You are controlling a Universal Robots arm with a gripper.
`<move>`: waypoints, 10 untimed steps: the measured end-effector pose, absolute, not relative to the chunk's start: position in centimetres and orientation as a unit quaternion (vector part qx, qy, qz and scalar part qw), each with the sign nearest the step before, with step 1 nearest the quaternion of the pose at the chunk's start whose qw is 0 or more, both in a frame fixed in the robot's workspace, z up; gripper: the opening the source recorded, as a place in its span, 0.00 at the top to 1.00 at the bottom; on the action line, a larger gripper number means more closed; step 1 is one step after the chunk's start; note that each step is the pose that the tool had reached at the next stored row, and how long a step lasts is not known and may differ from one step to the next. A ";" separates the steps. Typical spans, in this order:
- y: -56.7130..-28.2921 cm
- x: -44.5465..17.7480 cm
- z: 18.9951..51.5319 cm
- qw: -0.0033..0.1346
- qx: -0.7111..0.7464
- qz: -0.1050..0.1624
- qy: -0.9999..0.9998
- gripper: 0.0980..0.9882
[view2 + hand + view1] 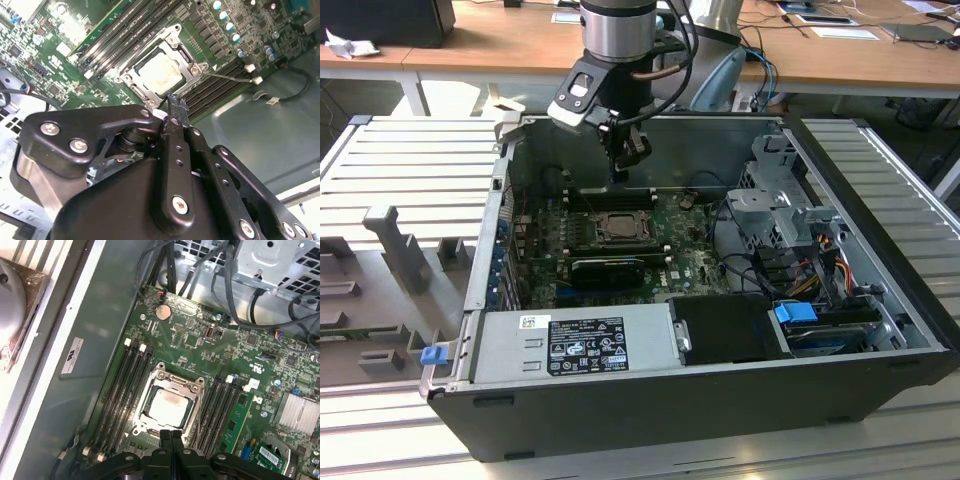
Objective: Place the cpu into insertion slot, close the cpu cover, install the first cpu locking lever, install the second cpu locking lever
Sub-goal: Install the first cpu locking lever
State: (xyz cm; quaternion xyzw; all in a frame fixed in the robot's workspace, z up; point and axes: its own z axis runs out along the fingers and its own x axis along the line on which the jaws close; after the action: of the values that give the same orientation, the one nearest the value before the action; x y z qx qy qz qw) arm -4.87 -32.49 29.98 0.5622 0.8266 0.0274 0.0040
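The gripper [170, 436], matte black with bare screw heads, is hanging closed and gripping nothing, hovering near the edge of the insertion slot [620, 226]. The cpu [167, 406], a flat pale-beige square, is sitting in that slot. The cpu cover [175, 384], a thin silvery metal frame, is lying flat around it. A white printed label [71, 358] is sticking to the smooth grey case wall [100, 315].

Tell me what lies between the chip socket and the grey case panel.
Long black memory slots run between the socket and the grey case panel, in the first wrist view.
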 end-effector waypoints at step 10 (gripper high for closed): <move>-32.5 -4.9 30.0 0.003 0.512 0.027 0.858 0.99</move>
State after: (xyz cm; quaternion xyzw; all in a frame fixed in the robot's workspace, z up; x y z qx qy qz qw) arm -4.87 -32.49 29.97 0.5122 0.8584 0.0274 0.0026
